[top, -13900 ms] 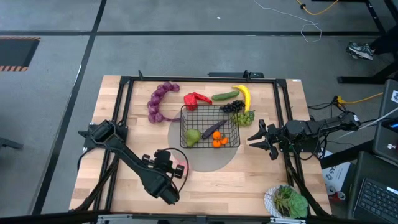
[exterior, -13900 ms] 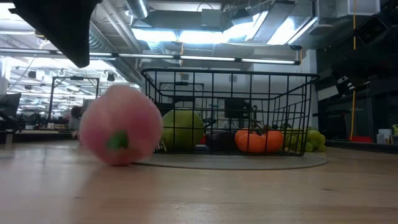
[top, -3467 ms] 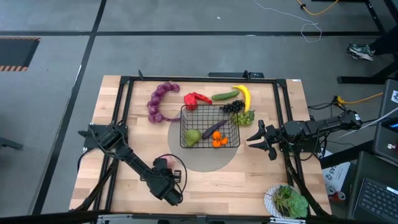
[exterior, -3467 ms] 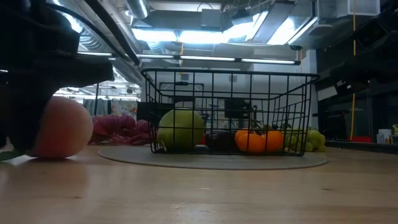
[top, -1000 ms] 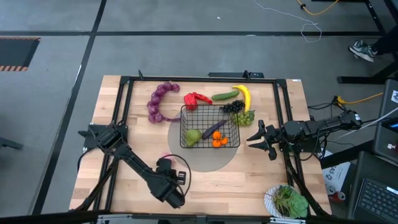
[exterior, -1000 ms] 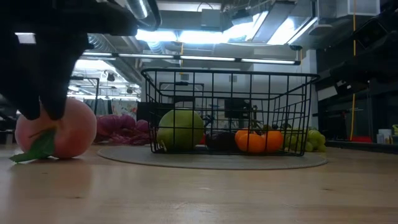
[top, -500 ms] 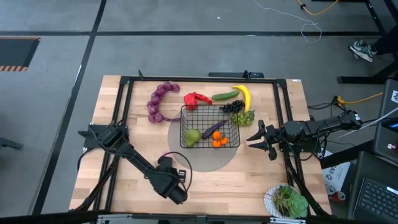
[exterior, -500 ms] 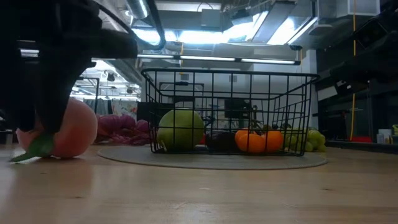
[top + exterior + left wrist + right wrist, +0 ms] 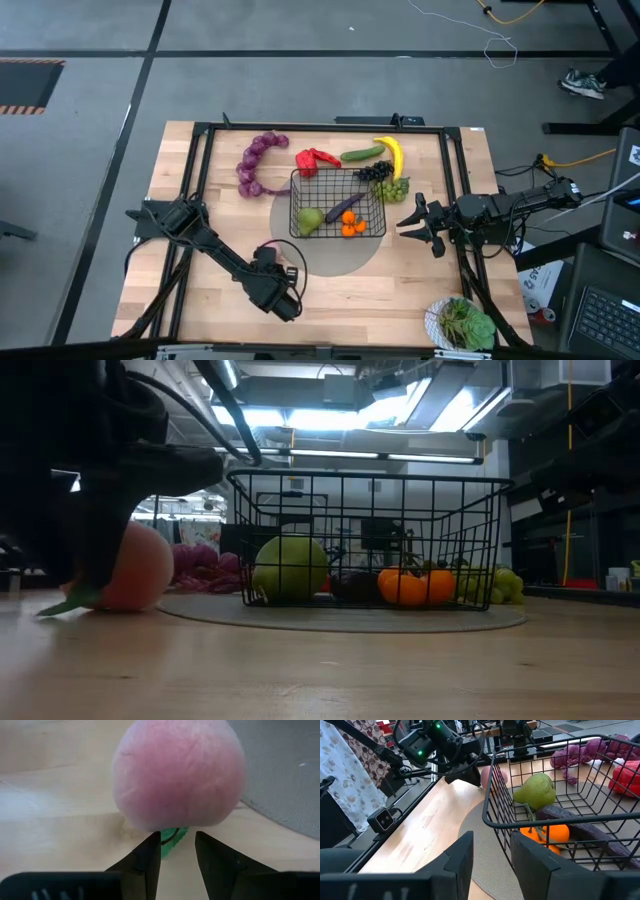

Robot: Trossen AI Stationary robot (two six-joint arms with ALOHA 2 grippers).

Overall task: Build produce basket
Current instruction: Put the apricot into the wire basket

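Observation:
The pink peach (image 9: 177,775) sits on the wood just off the grey mat, left of the black wire basket (image 9: 337,203). My left gripper (image 9: 176,840) is at the peach's near side, its fingers narrowly apart with the green leaf between them. The basket holds a pear (image 9: 311,220), an eggplant (image 9: 344,208) and oranges (image 9: 352,228). Purple grape string (image 9: 255,163), red pepper (image 9: 315,159), cucumber (image 9: 362,154), banana (image 9: 391,155), dark grapes (image 9: 374,171) and green grapes (image 9: 392,188) lie beyond and beside it. My right gripper (image 9: 408,222) waits open, right of the basket. My left gripper has the peach's green leaf (image 9: 171,834) loosely between its two fingertips, coming slanting down from the table's near side. The peach (image 9: 135,568) rests on the table beyond the fingers, and the leaf's free tip (image 9: 62,603) trails on the wood.
A round grey mat (image 9: 330,258) lies under the basket. A white bowl of leafy greens (image 9: 462,323) stands at the near right corner. Black frame rails (image 9: 195,180) run along the table's left, far and right sides. Bare wood lies near the front edge.
My left gripper has moved down toward the table and opened partway, the leaf between its fingers. The peach has moved to the left, ending farther from the basket.

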